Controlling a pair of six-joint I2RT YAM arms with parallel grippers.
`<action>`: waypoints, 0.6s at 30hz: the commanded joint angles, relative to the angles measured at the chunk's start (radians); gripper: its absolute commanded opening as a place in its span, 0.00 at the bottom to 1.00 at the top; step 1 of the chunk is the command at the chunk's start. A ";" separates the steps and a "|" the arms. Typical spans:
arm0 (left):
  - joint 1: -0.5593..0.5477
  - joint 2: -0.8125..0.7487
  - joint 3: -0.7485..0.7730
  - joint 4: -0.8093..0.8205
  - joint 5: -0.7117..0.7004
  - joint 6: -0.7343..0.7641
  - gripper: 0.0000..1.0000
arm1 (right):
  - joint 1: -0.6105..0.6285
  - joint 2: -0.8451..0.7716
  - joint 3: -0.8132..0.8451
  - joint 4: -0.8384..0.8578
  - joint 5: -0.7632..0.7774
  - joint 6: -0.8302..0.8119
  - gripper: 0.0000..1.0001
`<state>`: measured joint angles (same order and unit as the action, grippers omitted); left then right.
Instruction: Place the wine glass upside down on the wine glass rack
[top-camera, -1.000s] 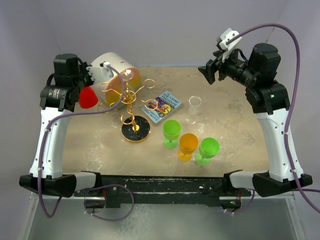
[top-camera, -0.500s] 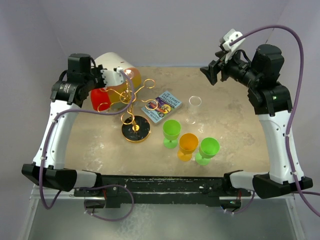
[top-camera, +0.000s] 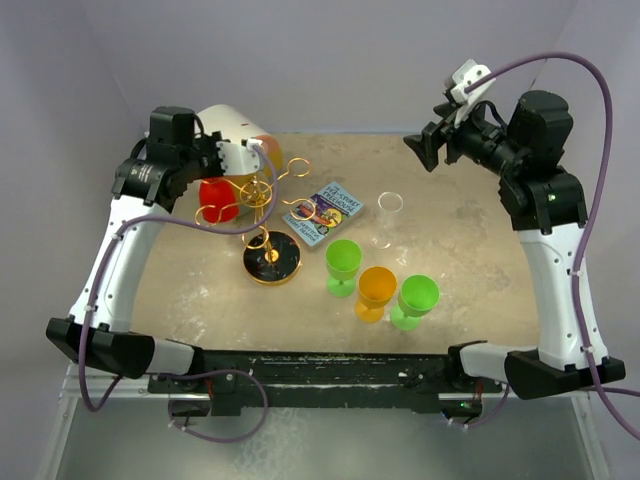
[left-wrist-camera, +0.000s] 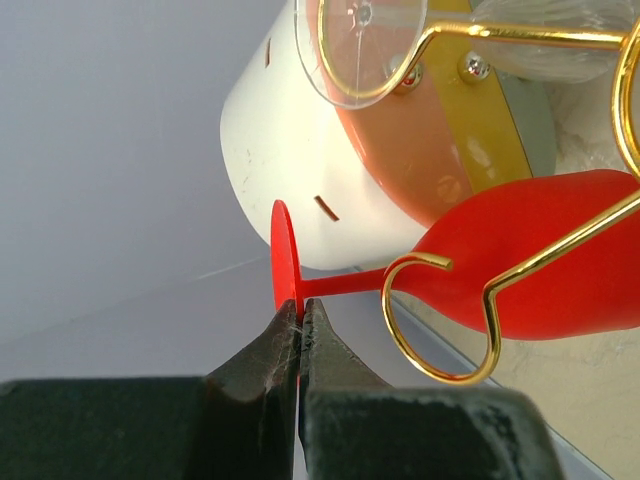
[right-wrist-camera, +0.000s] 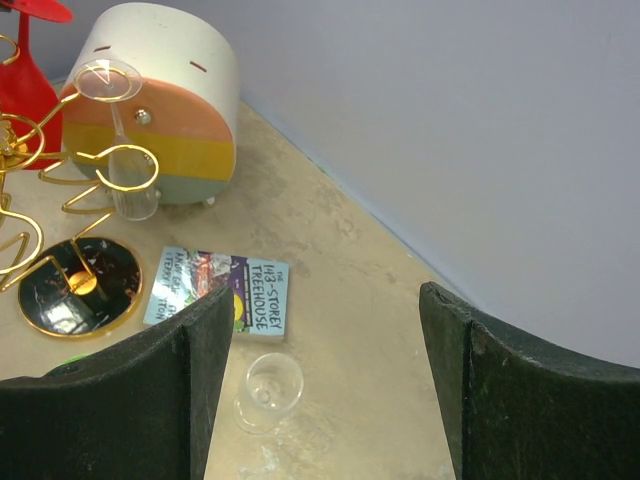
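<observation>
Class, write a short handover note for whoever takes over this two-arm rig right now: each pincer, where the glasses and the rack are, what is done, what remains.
Left pincer: shut on the foot of the red wine glass, held upside down at a ring arm of the gold rack. I cannot tell whether the stem sits in the ring.
Right pincer: open, empty, raised over the table.
Done: a hanging clear glass is on the rack.
Left: seat the red glass, then release.
Standing on the table: a second clear glass, two green glasses, an orange glass.

The book (top-camera: 322, 212) lies just right of the wine glass rack (top-camera: 272, 262).
</observation>
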<state>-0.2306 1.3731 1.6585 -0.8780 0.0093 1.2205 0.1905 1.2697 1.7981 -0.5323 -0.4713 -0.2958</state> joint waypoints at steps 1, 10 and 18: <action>-0.010 0.004 0.041 0.059 0.058 0.015 0.00 | -0.011 -0.030 -0.003 0.041 -0.038 0.013 0.77; -0.014 0.013 0.048 0.075 0.117 0.016 0.00 | -0.020 -0.038 -0.011 0.043 -0.049 0.014 0.77; -0.019 0.014 0.067 0.058 0.187 0.009 0.00 | -0.024 -0.036 -0.006 0.043 -0.057 0.015 0.77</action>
<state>-0.2390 1.3895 1.6764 -0.8513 0.1238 1.2240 0.1726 1.2552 1.7832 -0.5262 -0.4973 -0.2951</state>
